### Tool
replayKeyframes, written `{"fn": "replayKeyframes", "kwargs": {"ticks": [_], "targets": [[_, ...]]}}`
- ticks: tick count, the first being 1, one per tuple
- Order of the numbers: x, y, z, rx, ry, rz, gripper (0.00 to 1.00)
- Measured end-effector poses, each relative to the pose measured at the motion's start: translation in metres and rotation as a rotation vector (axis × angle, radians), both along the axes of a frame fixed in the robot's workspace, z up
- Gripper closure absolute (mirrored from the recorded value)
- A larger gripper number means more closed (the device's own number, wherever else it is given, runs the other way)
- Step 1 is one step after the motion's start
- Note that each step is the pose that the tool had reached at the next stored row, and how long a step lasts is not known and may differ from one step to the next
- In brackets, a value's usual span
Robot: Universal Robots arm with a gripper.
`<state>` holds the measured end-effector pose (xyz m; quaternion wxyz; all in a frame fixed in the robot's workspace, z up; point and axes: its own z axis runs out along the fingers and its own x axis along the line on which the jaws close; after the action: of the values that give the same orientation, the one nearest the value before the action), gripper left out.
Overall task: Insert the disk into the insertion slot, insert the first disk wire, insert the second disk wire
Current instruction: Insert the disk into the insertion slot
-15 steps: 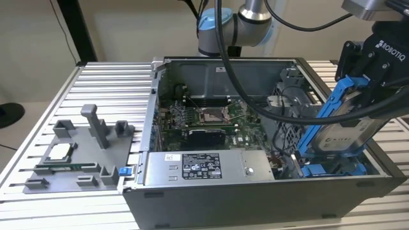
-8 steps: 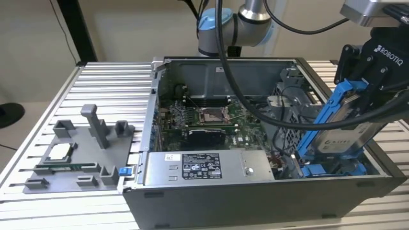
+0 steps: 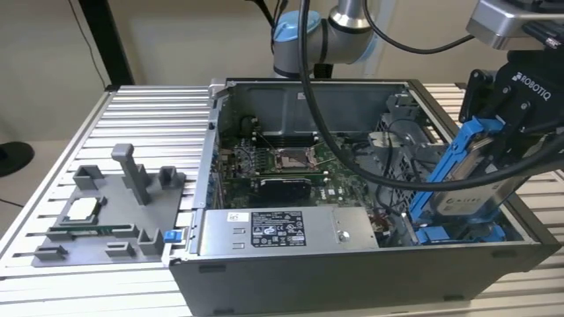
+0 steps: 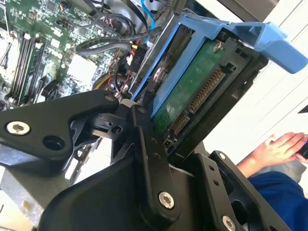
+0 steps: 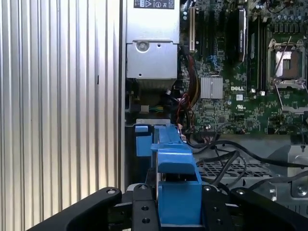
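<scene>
My gripper [image 3: 504,135] is shut on the disk [image 3: 469,195], a silver-grey drive in a blue carrier frame [image 3: 460,153]. The disk hangs tilted over the open computer case's [image 3: 352,281] corner at the exterior view's right. Below it sits the insertion slot [image 3: 458,234] with blue parts. In the second wrist view the disk's green underside [image 4: 192,91] and its connector face me, with a black finger [image 4: 144,139] pressed on the frame's side. In the first wrist view the gripper [image 5: 179,214] clamps the blue frame [image 5: 178,187] above the slot [image 5: 144,139]. Which of the dark cables [image 5: 226,154] are the disk wires I cannot tell.
A grey labelled power-supply box [image 3: 282,231] lies along the case's near wall, the motherboard [image 3: 282,165] behind it. A grey fixture [image 3: 105,211] stands on the ribbed table at the exterior view's left. Thick black arm cables [image 3: 387,175] sag across the case. A person's hand [image 4: 276,147] is nearby.
</scene>
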<state>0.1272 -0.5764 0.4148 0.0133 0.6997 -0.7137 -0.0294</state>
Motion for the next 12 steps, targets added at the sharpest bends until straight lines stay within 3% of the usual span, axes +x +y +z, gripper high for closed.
{"fn": "replayKeyframes", "kwargs": {"ticks": [12], "targets": [[0.001, -0.0001, -0.0127, 0.0001, -0.0024, 0.000, 1.00]]}}
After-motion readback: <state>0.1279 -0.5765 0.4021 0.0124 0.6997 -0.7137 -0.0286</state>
